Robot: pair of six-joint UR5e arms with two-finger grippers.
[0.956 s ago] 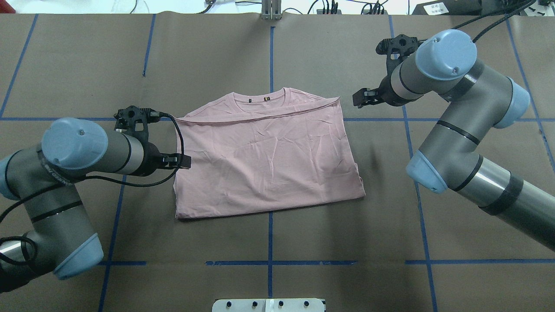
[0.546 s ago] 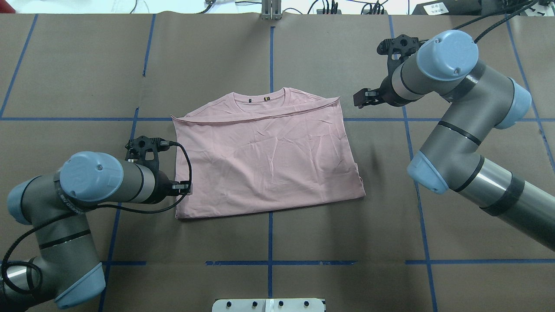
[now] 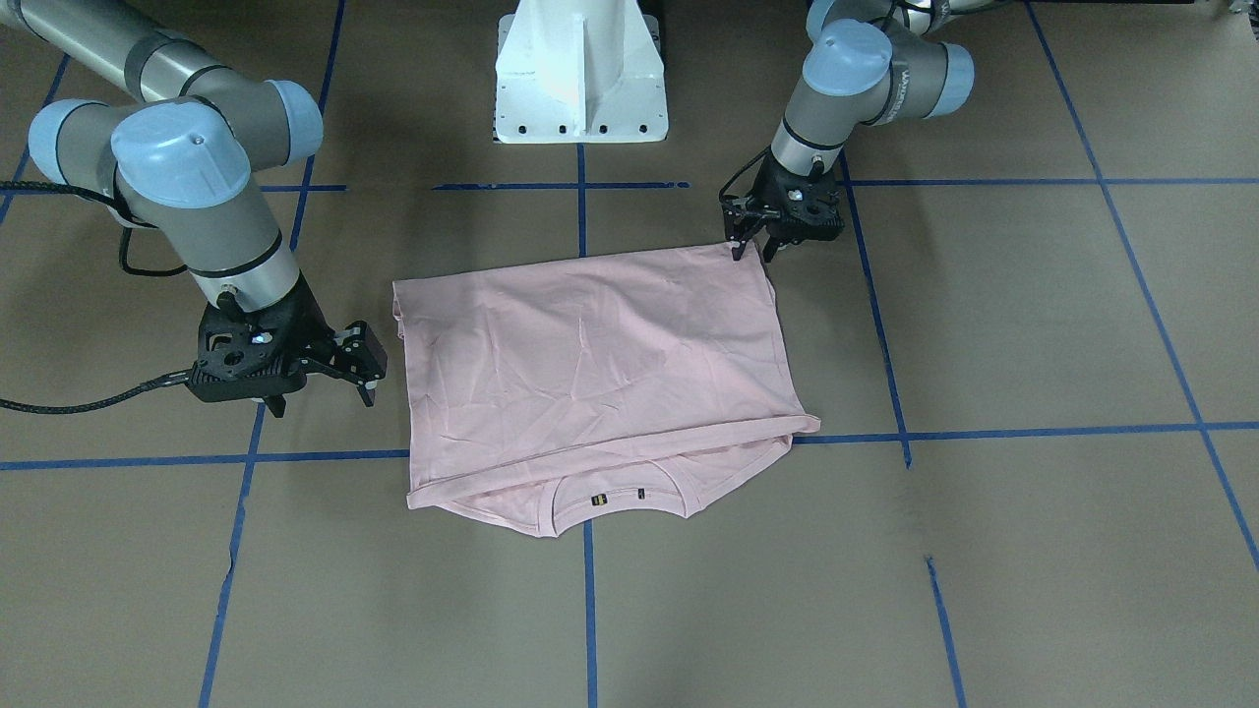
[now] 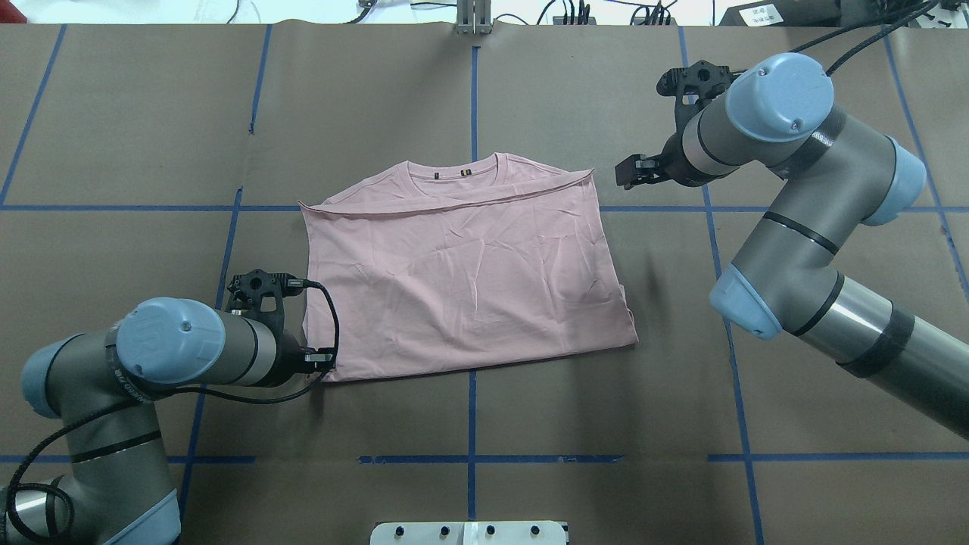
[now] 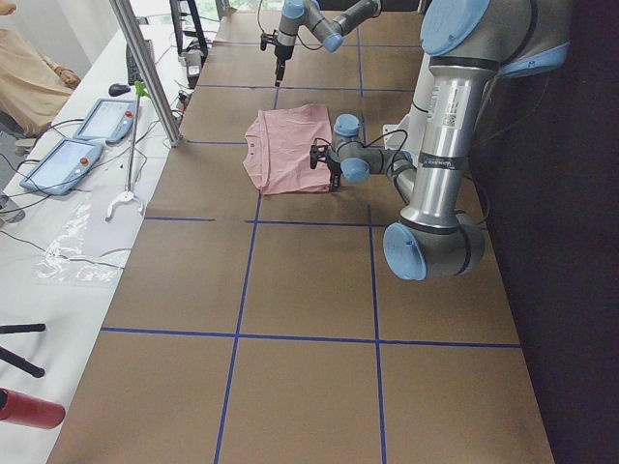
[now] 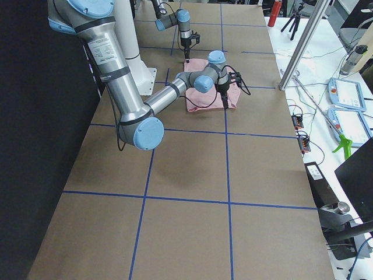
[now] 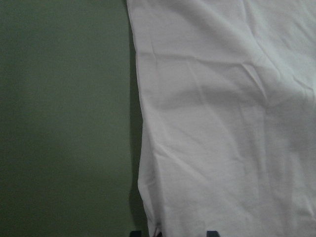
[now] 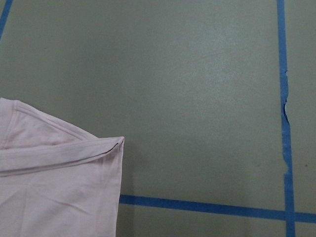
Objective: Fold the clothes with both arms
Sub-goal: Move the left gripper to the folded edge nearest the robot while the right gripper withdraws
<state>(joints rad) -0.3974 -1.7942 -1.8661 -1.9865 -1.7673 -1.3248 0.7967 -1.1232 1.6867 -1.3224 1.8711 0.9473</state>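
Note:
The pale pink T-shirt (image 4: 469, 280) lies folded flat on the brown table, plain side up, with its collar and small label on the far side (image 3: 590, 364). No print shows. My left gripper (image 4: 324, 357) is low at the shirt's near-left corner (image 3: 750, 253), open, its fingertips straddling the shirt's edge in the left wrist view (image 7: 173, 233). My right gripper (image 4: 627, 172) hovers open and empty just off the shirt's far-right corner (image 3: 366, 366). That corner (image 8: 98, 148) shows in the right wrist view; no fingers show there.
The white pedestal base (image 3: 580, 79) stands at the table's near edge. Blue tape lines (image 4: 472, 113) grid the brown table cover. A metal post (image 5: 145, 68) and tablets (image 5: 58, 159) stand on the operators' side.
My left arm has moved along the shirt's left edge toward the robot, from mid-edge to the near-left corner. The right arm and the shirt have not moved.

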